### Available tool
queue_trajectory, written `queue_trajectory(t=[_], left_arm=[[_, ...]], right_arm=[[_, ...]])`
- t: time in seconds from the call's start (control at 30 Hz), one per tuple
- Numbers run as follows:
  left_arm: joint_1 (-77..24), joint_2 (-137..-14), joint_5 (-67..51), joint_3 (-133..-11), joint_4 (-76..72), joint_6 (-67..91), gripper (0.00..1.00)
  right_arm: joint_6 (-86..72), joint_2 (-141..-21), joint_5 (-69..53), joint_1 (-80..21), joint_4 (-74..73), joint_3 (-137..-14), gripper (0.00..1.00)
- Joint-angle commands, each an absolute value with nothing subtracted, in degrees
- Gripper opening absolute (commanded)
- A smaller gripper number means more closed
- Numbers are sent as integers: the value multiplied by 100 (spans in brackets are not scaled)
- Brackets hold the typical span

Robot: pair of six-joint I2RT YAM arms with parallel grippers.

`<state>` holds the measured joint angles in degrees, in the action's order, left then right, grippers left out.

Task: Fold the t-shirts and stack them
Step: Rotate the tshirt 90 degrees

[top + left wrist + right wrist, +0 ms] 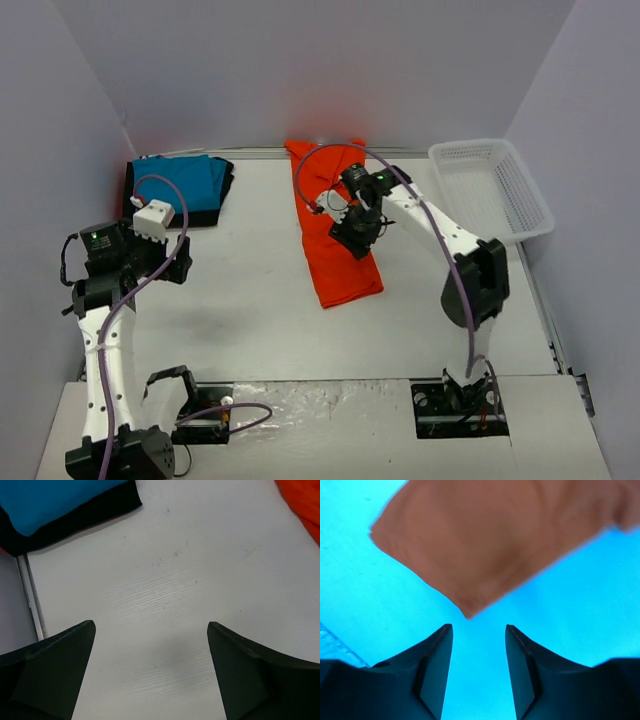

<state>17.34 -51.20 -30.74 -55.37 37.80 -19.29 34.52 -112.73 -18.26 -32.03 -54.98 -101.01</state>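
Table (260, 300): white, faint wood grain, light scuffs, filling the centre of the frame. Back wall (320, 70): plain pale grey-lavender panel across the top. Left wall (50, 150), right wall (600, 250): matching panels. Metal rail (548, 330): along the table's right edge. Basket (468, 146): white mesh, upper right. Light: even, soft shadows.

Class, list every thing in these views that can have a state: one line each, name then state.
Orange-red t-shirt: folded into a long strip, lying flat, not stacked.
Black t-shirt: folded, bottom of the pile.
Turquoise t-shirt: folded, lying on the black one.
White basket: upright, nothing visible inside.
Left gripper: open, holding nothing.
Right gripper: open, above the orange-red shirt, holding nothing.
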Motion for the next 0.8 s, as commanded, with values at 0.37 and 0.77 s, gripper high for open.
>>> queue_trajectory(t=[0.37, 0.77], left_arm=[[152, -4833, -2637, -6636, 4570, -1759, 94], [-2300, -6449, -933, -6978, 4623, -2215, 94]], right_arm=[[2610, -6988, -3741, -907, -3622, -7314, 100], [2741, -5889, -3577, -343, -3252, -6171, 99]])
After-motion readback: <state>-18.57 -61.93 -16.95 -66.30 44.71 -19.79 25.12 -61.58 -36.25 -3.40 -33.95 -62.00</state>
